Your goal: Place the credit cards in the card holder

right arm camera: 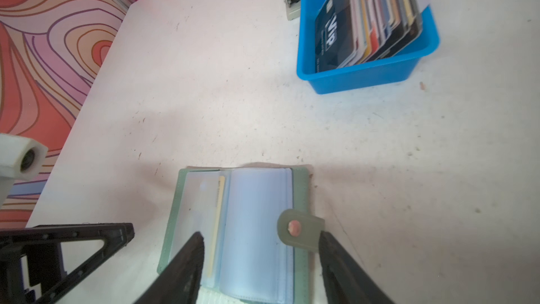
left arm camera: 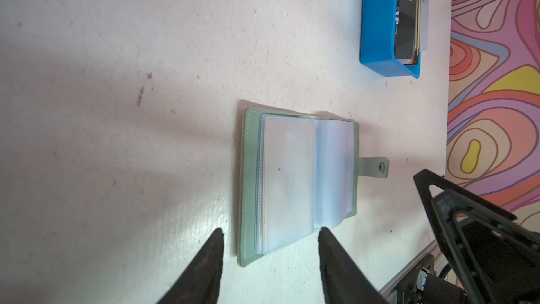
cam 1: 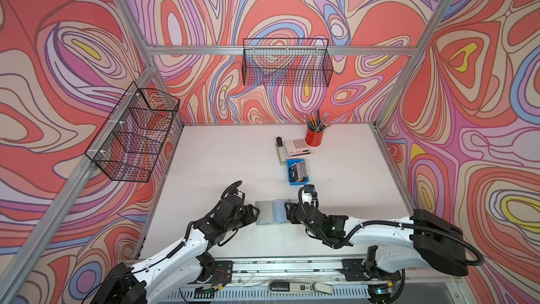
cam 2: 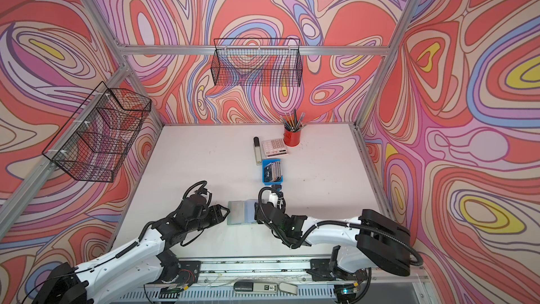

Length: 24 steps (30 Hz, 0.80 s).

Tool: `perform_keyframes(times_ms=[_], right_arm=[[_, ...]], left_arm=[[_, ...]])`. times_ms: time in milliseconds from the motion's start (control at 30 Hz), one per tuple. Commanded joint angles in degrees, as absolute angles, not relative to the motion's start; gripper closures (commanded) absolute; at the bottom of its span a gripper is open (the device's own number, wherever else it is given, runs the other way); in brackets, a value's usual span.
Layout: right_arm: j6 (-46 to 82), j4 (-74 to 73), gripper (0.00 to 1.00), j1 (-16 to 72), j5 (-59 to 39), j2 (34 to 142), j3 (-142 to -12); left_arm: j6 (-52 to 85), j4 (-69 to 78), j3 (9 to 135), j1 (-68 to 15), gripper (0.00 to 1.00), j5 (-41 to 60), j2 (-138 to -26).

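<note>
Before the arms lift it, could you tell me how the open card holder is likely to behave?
The card holder will probably be floppy: it lies opened flat like a thin booklet, so it may fold at the spine. Its clear sleeves look glossy and bowed, so they are likely slippery. The snap tab sticks out loose and could snag.

Bright, even light; soft shadows; wrist views fairly sharp.

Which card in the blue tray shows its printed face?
The dark navy card with "Vip" in white. It leans outermost, face showing, while the cards behind it show only thin coloured edges.
</note>
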State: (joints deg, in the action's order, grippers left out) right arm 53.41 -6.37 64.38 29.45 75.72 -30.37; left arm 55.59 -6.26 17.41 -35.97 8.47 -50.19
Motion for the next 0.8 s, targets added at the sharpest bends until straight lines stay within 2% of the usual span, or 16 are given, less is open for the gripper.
perform_keyframes(times_ms=[0, 100, 200, 367, 467, 567, 633, 667, 767], right_arm=[[50.64, -3.32, 0.36, 64.07, 31.97, 72.73, -30.66], [47.37, 3.03, 0.37, 63.46, 32.26, 72.2, -36.03], [43.37, 10.35, 0.37, 59.22, 26.68, 72.23, -42.89], [38.48, 19.27, 0.37, 47.99, 16.09, 73.75, -53.69], [36.44, 24.18, 0.37, 40.69, 12.22, 78.69, -61.86], [34.93, 26.43, 0.37, 33.68, 6.24, 85.18, -69.44], [33.6, 27.74, 0.37, 31.12, 9.29, 90.08, -74.74], [32.44, 27.89, 0.35, 30.73, 11.51, 92.31, -77.11], [28.94, 28.61, 0.33, 30.15, 16.81, 98.94, -83.31]], left_arm=[[56.26, -8.03, 16.43, -35.95, 0.46, 6.94, -49.32], [56.52, -8.91, 16.96, -35.95, 0.46, 7.25, -49.09], [53.0, -14.17, 21.27, -35.95, 0.44, 5.49, -48.22], [45.27, -32.54, 33.78, -35.86, 0.42, -9.17, -49.47], [44.3, -44.54, 41.07, -35.86, 0.46, -21.36, -51.24], [41.3, -47.73, 42.22, -35.86, 0.46, -27.7, -50.58], [40.23, -45.42, 38.24, -35.86, 0.45, -31.2, -48.76], [41.36, -43.87, 36.22, -35.78, 0.41, -31.36, -47.72], [38.92, -36.9, 31.49, -35.43, 0.4, -25.45, -44.92]])
